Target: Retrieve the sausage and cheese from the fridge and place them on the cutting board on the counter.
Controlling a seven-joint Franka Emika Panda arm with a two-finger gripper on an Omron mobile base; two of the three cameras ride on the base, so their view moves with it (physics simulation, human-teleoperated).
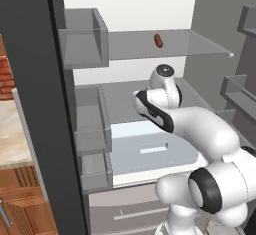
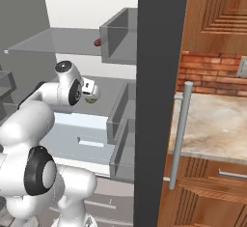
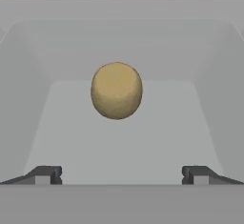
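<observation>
Inside the fridge [image 1: 150, 9], reaching along a middle shelf with gripper [image 3: 122, 175] spread wide and empty, lining up on the round yellow cheese [image 3: 116, 90] straight ahead, probably needing further advance before closing; leaving the sausage [image 1: 158, 40] on the shelf above.

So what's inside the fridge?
Inside the fridge, a small sausage lies on the upper shelf. Lower down, a round yellowish lump, maybe the cheese, sits ahead of the open pincer. The arm hides part of the lower shelf.
</observation>
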